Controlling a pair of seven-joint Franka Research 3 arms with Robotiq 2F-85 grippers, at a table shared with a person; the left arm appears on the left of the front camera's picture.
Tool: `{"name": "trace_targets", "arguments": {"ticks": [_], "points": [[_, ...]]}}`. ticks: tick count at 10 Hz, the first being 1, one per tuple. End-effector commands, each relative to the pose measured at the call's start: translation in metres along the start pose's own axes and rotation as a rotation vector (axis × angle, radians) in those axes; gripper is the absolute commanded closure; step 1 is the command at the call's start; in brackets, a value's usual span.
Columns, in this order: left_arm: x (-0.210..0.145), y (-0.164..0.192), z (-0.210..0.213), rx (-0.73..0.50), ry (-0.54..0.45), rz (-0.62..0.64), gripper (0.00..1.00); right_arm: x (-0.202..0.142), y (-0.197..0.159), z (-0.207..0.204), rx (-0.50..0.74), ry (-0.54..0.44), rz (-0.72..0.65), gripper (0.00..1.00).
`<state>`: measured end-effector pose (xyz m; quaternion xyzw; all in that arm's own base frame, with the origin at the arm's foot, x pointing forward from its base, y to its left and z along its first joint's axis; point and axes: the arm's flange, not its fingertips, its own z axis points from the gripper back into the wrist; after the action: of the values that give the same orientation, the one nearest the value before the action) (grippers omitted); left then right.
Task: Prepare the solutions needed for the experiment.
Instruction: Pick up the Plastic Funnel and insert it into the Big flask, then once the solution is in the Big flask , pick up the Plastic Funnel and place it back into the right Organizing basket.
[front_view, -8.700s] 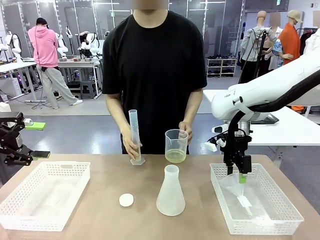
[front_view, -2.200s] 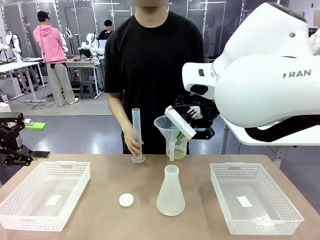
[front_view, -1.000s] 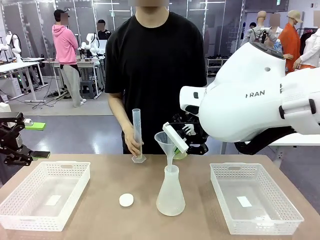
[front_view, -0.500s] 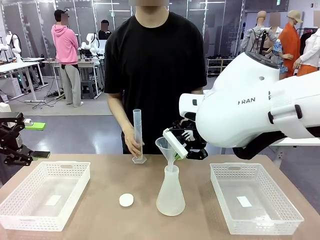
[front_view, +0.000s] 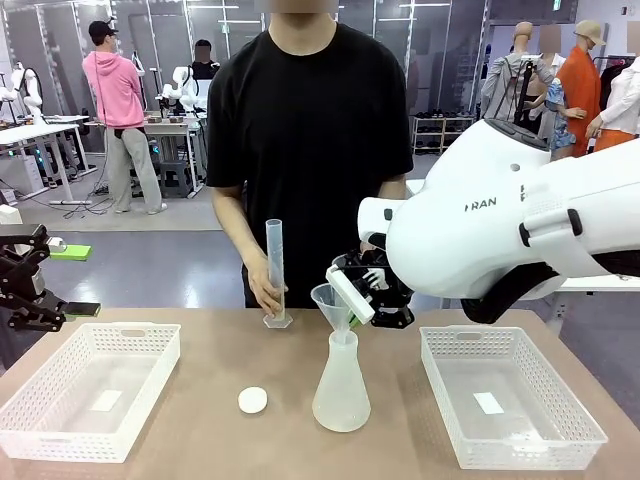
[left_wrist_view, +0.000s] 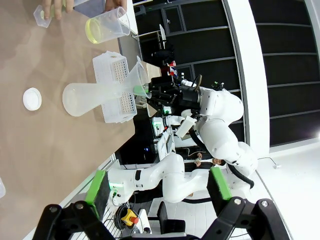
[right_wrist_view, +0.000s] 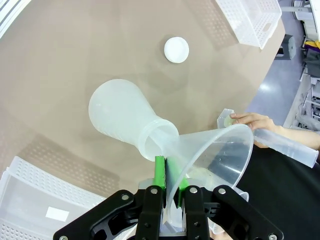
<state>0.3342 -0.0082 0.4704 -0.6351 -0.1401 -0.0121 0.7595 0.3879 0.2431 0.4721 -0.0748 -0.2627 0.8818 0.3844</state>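
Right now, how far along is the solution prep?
Under way: funnel going into the Erlenmeyer flask's mouth. In hand: right tool clamped on the funnel rim; person's hand holds the measuring cylinder. Left: yellow-green liquid sits in the beaker, flask looks empty, nothing poured.

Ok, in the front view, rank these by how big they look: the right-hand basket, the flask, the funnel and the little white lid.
1. right-hand basket, plainly the largest
2. flask
3. funnel, going into the flask's neck
4. white lid, smallest
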Motion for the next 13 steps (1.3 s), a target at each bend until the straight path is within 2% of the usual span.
{"name": "trace_targets", "arguments": {"ticks": [1,2,3,4,13], "points": [[0.0013,-0.0007,-0.0014,-0.016,0.002,-0.003,0.0,-0.0065,0.0046,-0.0058,-0.018,-0.021,0.015,0.9],[0.0013,-0.0007,-0.0014,-0.016,0.002,-0.003,0.0,-0.0066,0.0051,-0.0067,-0.025,-0.022,0.02,0.78],[0.0013,-0.0007,-0.0014,-0.016,0.002,-0.003,0.0,-0.0059,0.0054,-0.0068,-0.026,-0.025,0.023,0.72],[0.0013,-0.0007,-0.0014,-0.016,0.002,-0.003,0.0,-0.0053,0.0054,-0.0069,-0.025,-0.033,0.021,0.6],[0.0013,-0.0007,-0.0014,-0.016,0.002,-0.003,0.0,-0.0014,0.002,-0.0024,-0.001,-0.013,-0.002,0.61]]}}
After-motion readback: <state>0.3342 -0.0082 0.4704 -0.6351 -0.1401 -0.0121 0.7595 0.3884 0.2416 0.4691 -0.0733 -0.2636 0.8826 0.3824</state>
